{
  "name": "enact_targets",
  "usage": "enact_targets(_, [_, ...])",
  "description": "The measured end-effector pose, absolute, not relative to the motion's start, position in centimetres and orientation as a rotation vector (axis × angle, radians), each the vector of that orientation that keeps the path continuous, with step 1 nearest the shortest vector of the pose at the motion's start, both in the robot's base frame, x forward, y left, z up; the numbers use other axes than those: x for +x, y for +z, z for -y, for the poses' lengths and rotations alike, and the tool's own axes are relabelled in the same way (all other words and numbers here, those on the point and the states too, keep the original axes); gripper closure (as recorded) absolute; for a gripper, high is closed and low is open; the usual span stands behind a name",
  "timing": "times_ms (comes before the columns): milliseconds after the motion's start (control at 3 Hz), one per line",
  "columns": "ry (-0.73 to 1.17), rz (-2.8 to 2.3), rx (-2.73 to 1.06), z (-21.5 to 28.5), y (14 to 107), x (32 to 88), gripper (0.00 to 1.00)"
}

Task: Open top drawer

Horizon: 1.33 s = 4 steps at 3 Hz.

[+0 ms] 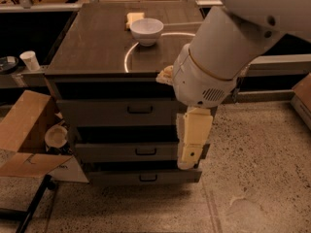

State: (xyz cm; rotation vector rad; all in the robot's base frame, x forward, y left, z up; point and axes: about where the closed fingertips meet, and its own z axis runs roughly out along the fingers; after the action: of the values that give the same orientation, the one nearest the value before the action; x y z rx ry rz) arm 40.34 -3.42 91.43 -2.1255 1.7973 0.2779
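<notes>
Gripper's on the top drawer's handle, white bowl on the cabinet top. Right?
Not quite. The camera view shows the gripper off the handle of the top drawer: it hangs to the handle's right, in front of the lower drawers' right ends. The white bowl is on the cabinet top.
</notes>
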Motion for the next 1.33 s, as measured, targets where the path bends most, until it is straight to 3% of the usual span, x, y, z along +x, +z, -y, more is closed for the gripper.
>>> enact_targets(667, [0.205, -1.848, -2.15, 4.5, 88.5, 42.2, 0.0])
enact_targets(1333, [0.119, -1.925, -2.199, 8.4, 77.7, 49.9, 0.0])
